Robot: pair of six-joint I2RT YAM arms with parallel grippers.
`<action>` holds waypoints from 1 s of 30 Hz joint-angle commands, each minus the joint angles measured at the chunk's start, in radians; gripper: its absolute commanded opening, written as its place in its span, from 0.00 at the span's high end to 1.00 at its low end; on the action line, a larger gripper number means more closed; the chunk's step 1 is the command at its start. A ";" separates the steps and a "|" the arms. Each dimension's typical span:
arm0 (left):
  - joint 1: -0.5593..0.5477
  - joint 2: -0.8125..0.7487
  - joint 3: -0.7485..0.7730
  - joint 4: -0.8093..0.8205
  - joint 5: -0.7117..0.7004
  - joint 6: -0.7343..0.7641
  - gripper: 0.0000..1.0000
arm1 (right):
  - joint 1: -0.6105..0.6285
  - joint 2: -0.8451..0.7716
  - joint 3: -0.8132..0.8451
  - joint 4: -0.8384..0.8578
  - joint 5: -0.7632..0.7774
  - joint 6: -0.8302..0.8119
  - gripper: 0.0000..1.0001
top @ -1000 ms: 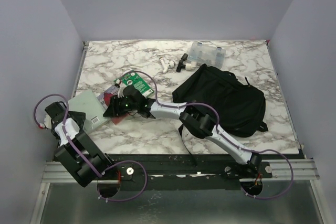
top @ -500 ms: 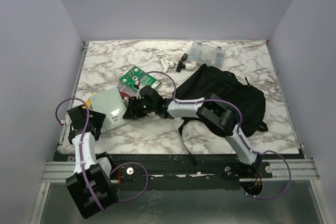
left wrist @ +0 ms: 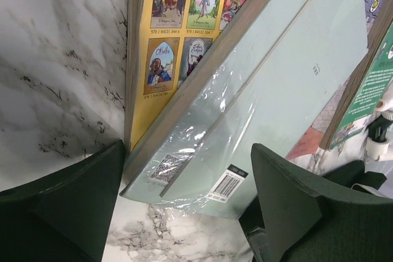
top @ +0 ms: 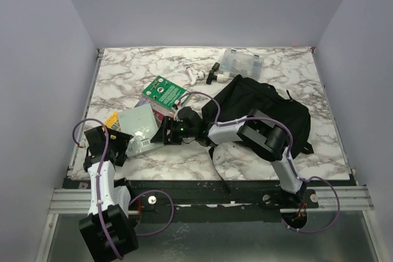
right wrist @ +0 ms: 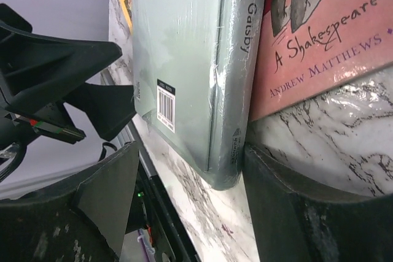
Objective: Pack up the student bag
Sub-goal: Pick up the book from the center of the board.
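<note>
- My left gripper [left wrist: 187, 149] sits at the near left of the white marble-patterned table [top: 123, 72]. Its jaws are spread wide around the near corner of a book.
- A yellow paperback with small cover pictures on its back [left wrist: 175, 35] lies furthest left in the pile. It is partly under the next book.
- A pale green book in shiny clear wrap, with a barcode sticker [top: 138, 128], rests tilted across the yellow one. One corner is between my left jaws and its spine corner is between my right ones. I can't tell whether the left pads press on it.
- A flat green booklet with white print [top: 163, 92] lies just beyond the pile, further from me.
- A pink paperback with "A Shakespeare" on the cover [right wrist: 325, 35] lies flat, touching the green book's spine.
- My right gripper [right wrist: 190, 150] reaches leftwards across the middle of the table. Its jaws are apart. One finger [right wrist: 295, 200] is against the corner where the spine meets the pink cover, and the other is clear of the book.
- A small white object [top: 196, 77] and a small black one [top: 215, 73] lie at the far middle. They are too small for me to identify.
- The large black fabric student bag [top: 264, 115] lies slumped on the right half of the table, and neither gripper is touching it.
- A small clear plastic compartment box [top: 243, 61] sits just beyond the bag, by the far edge.
</note>
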 commanded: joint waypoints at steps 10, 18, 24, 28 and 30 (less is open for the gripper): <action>-0.026 -0.046 -0.011 -0.094 0.162 -0.071 0.16 | 0.028 -0.021 -0.142 0.264 -0.065 0.208 0.49; -0.029 -0.144 -0.007 -0.126 0.171 -0.068 0.15 | 0.023 -0.069 -0.190 0.413 -0.063 0.244 0.85; -0.034 -0.203 0.100 -0.146 0.157 0.059 0.04 | -0.037 -0.202 -0.244 0.371 -0.115 0.162 0.99; -0.034 -0.234 0.202 -0.165 0.131 0.186 0.02 | -0.121 -0.318 -0.323 0.359 -0.184 0.134 0.99; -0.040 -0.232 0.225 -0.135 0.180 0.209 0.02 | -0.172 -0.379 -0.377 0.353 -0.215 0.126 1.00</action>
